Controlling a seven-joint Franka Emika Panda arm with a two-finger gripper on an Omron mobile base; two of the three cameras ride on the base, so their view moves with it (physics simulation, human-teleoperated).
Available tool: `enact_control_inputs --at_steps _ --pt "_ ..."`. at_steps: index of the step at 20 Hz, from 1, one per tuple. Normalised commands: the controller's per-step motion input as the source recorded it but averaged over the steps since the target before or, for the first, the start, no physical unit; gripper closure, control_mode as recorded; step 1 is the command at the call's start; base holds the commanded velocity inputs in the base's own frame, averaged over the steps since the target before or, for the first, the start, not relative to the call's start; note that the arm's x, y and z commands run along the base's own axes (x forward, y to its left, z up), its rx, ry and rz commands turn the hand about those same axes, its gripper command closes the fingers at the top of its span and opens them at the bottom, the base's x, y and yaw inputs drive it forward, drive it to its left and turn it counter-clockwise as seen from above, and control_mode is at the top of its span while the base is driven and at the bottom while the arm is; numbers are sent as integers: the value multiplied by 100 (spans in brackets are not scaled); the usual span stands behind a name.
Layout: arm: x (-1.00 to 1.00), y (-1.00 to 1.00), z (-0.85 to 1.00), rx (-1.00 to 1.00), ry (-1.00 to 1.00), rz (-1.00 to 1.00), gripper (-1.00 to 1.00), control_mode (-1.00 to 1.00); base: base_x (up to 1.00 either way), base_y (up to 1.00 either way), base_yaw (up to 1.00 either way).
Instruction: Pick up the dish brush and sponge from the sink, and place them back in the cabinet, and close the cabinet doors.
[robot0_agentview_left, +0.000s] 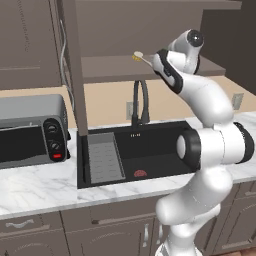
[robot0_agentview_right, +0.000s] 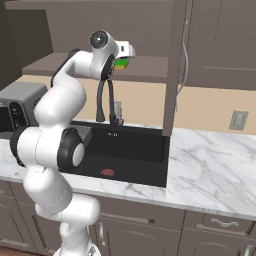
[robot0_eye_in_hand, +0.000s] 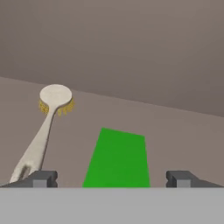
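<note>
The sponge (robot0_eye_in_hand: 117, 157), a flat bright green block, lies on the brown shelf (robot0_eye_in_hand: 175, 131) of the cabinet (robot0_agentview_left: 110, 67). My gripper (robot0_eye_in_hand: 111, 178) is open just behind it, with a gap between each fingertip and the sponge's sides. To its left the dish brush (robot0_eye_in_hand: 48, 118) rests on the same shelf, cream head pointing away. From the base, the brush head (robot0_agentview_left: 138, 56) shows beside my hand, and the sponge (robot0_agentview_right: 121, 63) shows green under it. The black sink (robot0_agentview_left: 155, 145) lies below. One dark cabinet door (robot0_agentview_left: 75, 75) stands open, seen edge-on.
A black arched faucet (robot0_agentview_left: 141, 102) rises behind the sink, right under my forearm. In the basin are a grey ribbed tray (robot0_agentview_left: 104, 157) and a red drain (robot0_agentview_left: 140, 173). A toaster oven (robot0_agentview_left: 30, 130) stands on the marble counter to the left. Another open door edge (robot0_agentview_right: 172, 65) hangs right of the sink.
</note>
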Motion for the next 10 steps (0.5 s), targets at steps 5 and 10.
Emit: enact_control_inputs --at_steps 5,10 --pt "-44 -2 0 0 -14 0 -100 -100 0 0 0" --pt "-46 -5 0 0 -13 0 -100 -100 0 0 0"
